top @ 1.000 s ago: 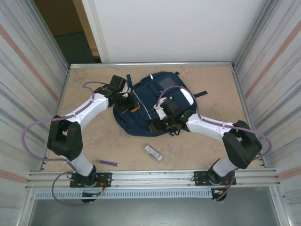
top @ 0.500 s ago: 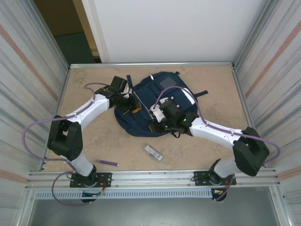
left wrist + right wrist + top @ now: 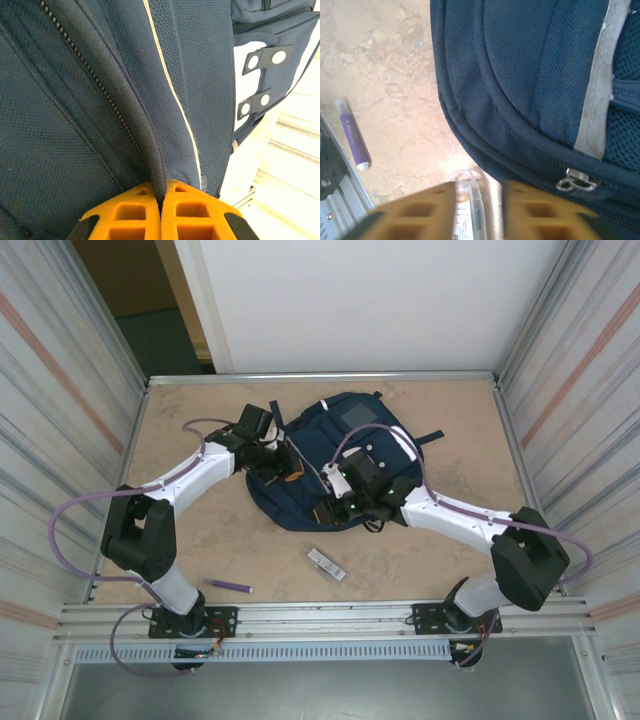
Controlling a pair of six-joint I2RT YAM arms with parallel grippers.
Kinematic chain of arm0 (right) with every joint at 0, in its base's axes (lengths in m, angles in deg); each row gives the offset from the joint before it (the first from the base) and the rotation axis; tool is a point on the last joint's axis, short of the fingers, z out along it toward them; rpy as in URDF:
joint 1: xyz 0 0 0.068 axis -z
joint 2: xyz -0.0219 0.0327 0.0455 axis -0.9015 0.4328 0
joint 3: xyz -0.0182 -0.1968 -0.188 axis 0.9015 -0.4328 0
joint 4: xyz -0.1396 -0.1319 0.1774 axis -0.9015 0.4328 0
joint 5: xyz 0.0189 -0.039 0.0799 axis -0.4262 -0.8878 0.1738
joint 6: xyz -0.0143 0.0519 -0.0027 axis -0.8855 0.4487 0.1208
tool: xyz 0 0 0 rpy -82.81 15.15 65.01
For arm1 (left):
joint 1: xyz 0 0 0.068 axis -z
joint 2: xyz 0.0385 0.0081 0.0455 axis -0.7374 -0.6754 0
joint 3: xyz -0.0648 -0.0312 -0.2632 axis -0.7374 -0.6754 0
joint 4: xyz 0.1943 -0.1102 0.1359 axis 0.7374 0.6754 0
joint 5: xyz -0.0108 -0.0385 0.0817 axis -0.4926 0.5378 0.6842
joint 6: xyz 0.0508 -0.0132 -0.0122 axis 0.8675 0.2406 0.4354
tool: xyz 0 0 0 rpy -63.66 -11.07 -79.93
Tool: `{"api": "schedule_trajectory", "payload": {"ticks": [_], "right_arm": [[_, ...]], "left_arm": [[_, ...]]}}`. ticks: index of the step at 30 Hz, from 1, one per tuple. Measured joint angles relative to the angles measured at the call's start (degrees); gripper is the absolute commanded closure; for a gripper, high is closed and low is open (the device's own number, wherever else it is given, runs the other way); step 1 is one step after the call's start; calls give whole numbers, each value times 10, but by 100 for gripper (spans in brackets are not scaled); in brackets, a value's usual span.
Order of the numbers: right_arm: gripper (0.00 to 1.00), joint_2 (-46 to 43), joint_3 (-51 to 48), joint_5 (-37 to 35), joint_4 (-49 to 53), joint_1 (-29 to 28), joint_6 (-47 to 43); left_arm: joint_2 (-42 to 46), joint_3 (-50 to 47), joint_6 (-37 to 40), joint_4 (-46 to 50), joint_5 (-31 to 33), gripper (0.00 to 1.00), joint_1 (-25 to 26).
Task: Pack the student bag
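Backpack packing under way at the far middle of the desk, where the student bag, navy with pale stripes, lies flat between two robot arms. The left end effector is clamped tight on a raised fold of the bag's fabric beside a zip track, and its orange fingers meet with the seam pinched between them. The right end effector hovers at the bag's near rim, jaws partly apart and nothing plainly gripped. A metal zip pull sits just beside one of its fingers.

A small labelled packet lies on the desk just in front of the bag. What looks like the same packet shows blurred in the gap between the right fingers, but they do not touch it. A purple marker rests near the front rail, well apart from the bag.

The weak point appears to be the left pinch. It holds only a thin ridge of soft cloth, so a hard tug could let the fold slide out and the opening fall shut. The bag is limp and unanchored, so a pull on the zip from the right may drag it across the desk instead of running the slider. Closing slightly off target would likely catch fabric, not the small pull
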Motion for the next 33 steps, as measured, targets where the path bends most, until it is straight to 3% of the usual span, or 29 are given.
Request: {"api": "schedule_trajectory", "payload": {"ticks": [4, 9, 14, 19, 23, 27, 33], "right_arm": [[34, -44, -25, -33, 5, 20, -7], [36, -32, -39, -76, 0, 31, -13], [61, 2, -39, -115, -13, 18, -16], [72, 26, -23, -173, -4, -4, -18], [97, 26, -15, -196, 7, -11, -31], [100, 27, 23, -158, 64, -9, -35], [100, 72, 112, 19, 164, 40, 6]], "left_arm": [[0, 0, -2, -2, -4, 100, 0], [4, -2, -4, -7, -5, 100, 8], [7, -3, -5, -8, -12, 100, 14], [7, -3, -5, -9, -11, 100, 14], [7, -3, -5, -10, -12, 100, 14], [7, -3, -4, -10, -12, 100, 14], [7, -3, -5, -10, -12, 100, 14]]}}
